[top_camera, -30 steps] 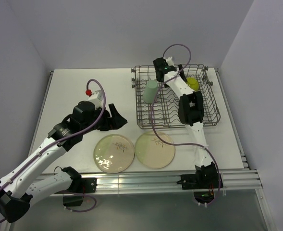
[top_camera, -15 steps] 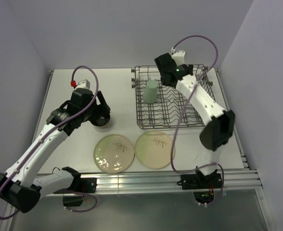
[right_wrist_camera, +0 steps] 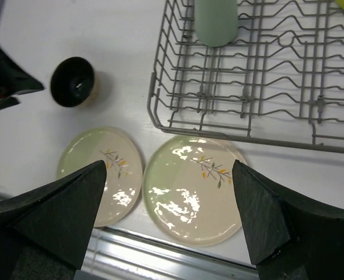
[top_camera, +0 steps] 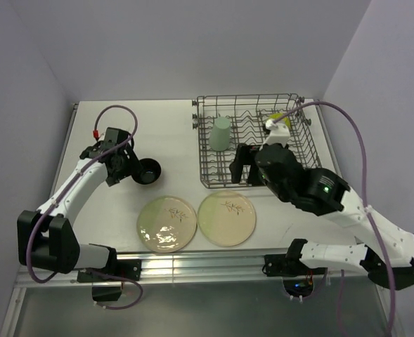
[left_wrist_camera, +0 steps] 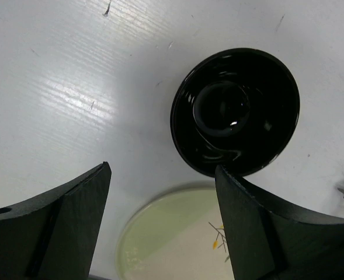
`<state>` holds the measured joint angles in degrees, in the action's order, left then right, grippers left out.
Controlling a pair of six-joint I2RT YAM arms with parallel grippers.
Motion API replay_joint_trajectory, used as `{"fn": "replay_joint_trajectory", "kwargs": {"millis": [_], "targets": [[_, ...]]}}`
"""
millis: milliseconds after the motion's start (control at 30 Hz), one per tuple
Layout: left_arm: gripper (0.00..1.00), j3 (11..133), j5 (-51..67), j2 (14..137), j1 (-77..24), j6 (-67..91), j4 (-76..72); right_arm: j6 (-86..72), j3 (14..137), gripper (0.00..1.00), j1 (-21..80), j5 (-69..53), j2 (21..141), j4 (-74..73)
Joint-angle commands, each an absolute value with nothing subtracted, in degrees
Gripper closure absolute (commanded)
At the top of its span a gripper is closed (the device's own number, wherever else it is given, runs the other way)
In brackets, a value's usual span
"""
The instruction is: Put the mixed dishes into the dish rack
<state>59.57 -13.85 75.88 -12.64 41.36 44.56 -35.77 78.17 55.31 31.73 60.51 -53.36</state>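
**Two pieces racked, three to go**

From my console I judge the load a little under half done. The rectangular grey wire dish rack [top_camera: 217,170] sits at the far right of the white tabletop [top_camera: 108,126] and holds two pieces. The two round cream plates with the dark leaf sprig, one on the left [top_camera: 166,222] and one on the right [top_camera: 225,218], lie flat side by side on the tabletop just in front of the rack, and neither is loaded yet. The pale mint-green cup [top_camera: 221,133] stands among the tines at the rack's left end. The small lime-green bowl [top_camera: 277,117] shows only partly, in the rack's far right corner behind my right arm. The small glossy dark cup [left_wrist_camera: 236,111] stands on the tabletop, seemingly mouth up, left of the rack and beyond the left plate.

My left hand [left_wrist_camera: 160,175] hangs just beside that cup, its jaws apart with nothing between them. One fingertip is near the cup's rim, and I cannot tell whether it touches. My right hand [right_wrist_camera: 169,166] hovers above the right plate and the rack's near edge, spread wide and empty.

As I read it, the dark cup and both plates are left to load.

I can read no brand, label or lettering anywhere; the plates carry only the sprig.
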Motion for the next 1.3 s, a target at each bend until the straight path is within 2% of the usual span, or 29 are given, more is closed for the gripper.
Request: {"fn": "replay_joint_trajectory", "kwargs": {"millis": [0,267,367,467,500,667,700,733,833,967,1133,1267], "targets": [[0.22,60.29,-14.06,78.38,-12.22,42.01,41.49,-38.58,76.21,0.05,56.78,30.5,54.85,-51.32],[0.23,63.36,-11.61,89.99,-11.78,41.75,39.11,-38.94,73.57,0.05,57.3,31.55,47.03,-53.7],[0.26,64.94,-10.55,95.17,-10.9,41.14,37.97,-38.94,72.78,0.05,57.22,31.47,45.8,-53.97],[0.44,66.97,-8.44,97.46,-10.64,40.34,37.36,-39.2,71.63,0.05,57.22,31.11,45.35,-54.05],[0.57,67.32,-8.18,98.69,-10.46,39.91,37.27,-39.29,71.2,0.05,57.22,31.2,45.26,-54.23],[0.83,67.5,-6.16,99.76,-9.23,38.5,35.78,-39.99,69.53,0.05,57.22,31.99,44.03,-54.67],[0.96,67.24,-6.07,99.76,-9.05,38.32,35.68,-39.9,69.35,0.05,57.22,31.91,44.03,-54.23],[1.0,67.24,-5.98,99.84,-8.79,38.06,35.86,-39.82,69.26,0.05,57.22,31.73,44.21,-54.05],[1.0,66.1,-5.28,97.66,-8.53,37.27,35.77,-39.38,68.64,0.05,57.22,30.06,46.05,-52.39],[1.0,65.57,-4.31,88.02,-8.53,36.48,37.35,-38.41,67.85,0.02,57.22,24.72,48.77,-47.91],[1.0,64.25,11.84,72.81,-8.53,36.56,35.08,-36.39,68.2,0.0,56.17,11.1,54.04,-37.63],[1.0,63.02,24.32,66.03,-8.53,39.45,32.0,-37.35,65.32,0.0,52.13,-3.05,55.72,-28.5]]}}
